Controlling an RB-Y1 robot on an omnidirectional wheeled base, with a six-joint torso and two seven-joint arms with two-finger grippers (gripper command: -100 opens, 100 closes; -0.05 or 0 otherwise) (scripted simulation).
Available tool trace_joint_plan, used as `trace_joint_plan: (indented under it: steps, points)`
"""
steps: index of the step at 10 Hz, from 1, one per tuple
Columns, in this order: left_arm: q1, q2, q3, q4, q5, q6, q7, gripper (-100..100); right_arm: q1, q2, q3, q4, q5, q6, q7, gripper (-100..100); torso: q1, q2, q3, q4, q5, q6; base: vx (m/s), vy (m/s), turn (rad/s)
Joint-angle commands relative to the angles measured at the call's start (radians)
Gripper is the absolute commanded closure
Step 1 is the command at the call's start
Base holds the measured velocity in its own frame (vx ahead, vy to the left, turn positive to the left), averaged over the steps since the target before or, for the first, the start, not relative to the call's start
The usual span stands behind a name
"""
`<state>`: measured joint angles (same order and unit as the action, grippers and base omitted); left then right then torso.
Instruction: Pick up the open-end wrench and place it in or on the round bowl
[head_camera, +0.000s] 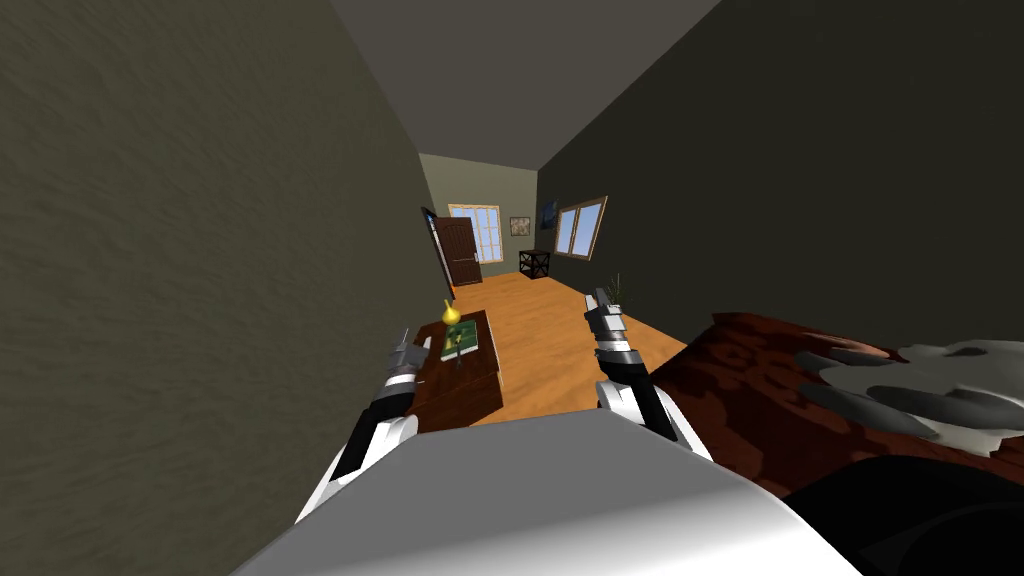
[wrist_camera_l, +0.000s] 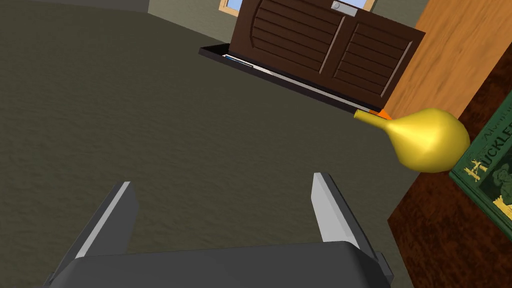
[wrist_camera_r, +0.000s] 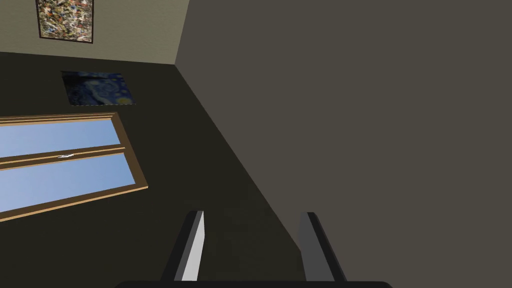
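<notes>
Left hand (wrist_camera_l: 222, 180) spread, empty, beside bench (wrist_camera_l: 440, 235) edge near yellow vase (wrist_camera_l: 430, 140) and green book (wrist_camera_l: 492, 170); probably staged for reaching. Right hand (wrist_camera_r: 253, 215) spread, empty, held aside.

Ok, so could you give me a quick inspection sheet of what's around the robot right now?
Surface: dark wooden low table by the left wall, beside the left gripper.
Job's things: nothing seen for sure; a small dark thing lies on the green book, too small to name.
Clutter: yellow vase and the green book, both on the table.
Grippers: left gripper open, empty, near the vase; right gripper open, empty, raised.
Cables: nothing seen.
Surroundings: orange wooden floor, brown door, red-brown patterned cover on the right.
</notes>
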<state>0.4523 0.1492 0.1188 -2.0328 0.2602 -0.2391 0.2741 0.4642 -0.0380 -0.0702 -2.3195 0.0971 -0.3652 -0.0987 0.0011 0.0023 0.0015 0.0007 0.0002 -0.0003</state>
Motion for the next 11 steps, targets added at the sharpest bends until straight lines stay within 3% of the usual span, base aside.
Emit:
trace_joint_plan:
  steps: [1, 2, 3, 4, 5, 7, 8, 10, 11]
  points:
    - [0.000, -0.006, 0.023, 0.050, 0.034, 0.033, 0.015, -100, 0.000, 0.000, 0.000, 0.000, 0.000, 0.000, 0.000, 0, 0.000, 0.000, 0.000, 0.000, 0.000, 0.000, -0.044, -0.009, -0.255]
    - [0.000, -0.006, 0.023, 0.068, 0.034, 0.033, 0.015, -100, 0.000, 0.000, 0.000, 0.000, 0.000, 0.000, 0.000, 0, 0.000, 0.000, 0.000, 0.000, 0.000, 0.001, -0.043, -0.010, -0.100]
    - [-0.005, -0.004, 0.051, 0.116, 0.068, 0.068, 0.034, -100, 0.000, 0.000, 0.000, 0.000, 0.000, 0.000, 0.000, 0, 0.000, 0.000, 0.000, 0.000, 0.000, 0.000, -0.048, -0.020, -0.252]
    - [-0.005, -0.004, 0.051, 0.122, 0.068, 0.068, 0.034, -100, 0.000, 0.000, 0.000, 0.000, 0.000, 0.000, 0.000, 0, -0.001, 0.001, 0.000, 0.000, 0.000, 0.000, -0.038, -0.011, -0.104]
    - [-0.011, -0.003, 0.081, 0.164, 0.103, 0.103, 0.055, -100, 0.000, 0.000, 0.000, 0.000, 0.000, 0.000, 0.000, 0, 0.000, 0.000, 0.000, 0.000, 0.000, 0.000, -0.036, -0.020, -0.211]
    - [-0.011, -0.003, 0.081, 0.179, 0.103, 0.103, 0.055, -100, 0.000, 0.000, 0.000, 0.000, 0.000, 0.000, 0.000, 0, 0.000, 0.000, 0.000, 0.000, 0.000, 0.000, -0.018, -0.007, -0.049]
    - [-0.018, -0.002, 0.112, 0.216, 0.137, 0.138, 0.076, -100, 0.000, 0.000, 0.000, 0.000, 0.000, 0.000, 0.000, 0, 0.000, -0.001, -0.001, 0.000, 0.000, 0.000, -0.017, -0.015, -0.229]
    - [-0.018, -0.002, 0.112, 0.237, 0.137, 0.138, 0.076, -100, 0.000, 0.000, 0.000, 0.000, 0.000, 0.000, 0.000, 0, 0.000, -0.001, -0.001, 0.000, 0.000, 0.000, -0.015, -0.008, -0.064]
    - [-0.026, -0.001, 0.143, 0.282, 0.171, 0.173, 0.100, -100, 0.000, 0.000, 0.000, 0.000, 0.000, 0.000, 0.000, 0, 0.000, -0.002, -0.001, 0.000, 0.000, 0.000, -0.013, -0.016, -0.210]
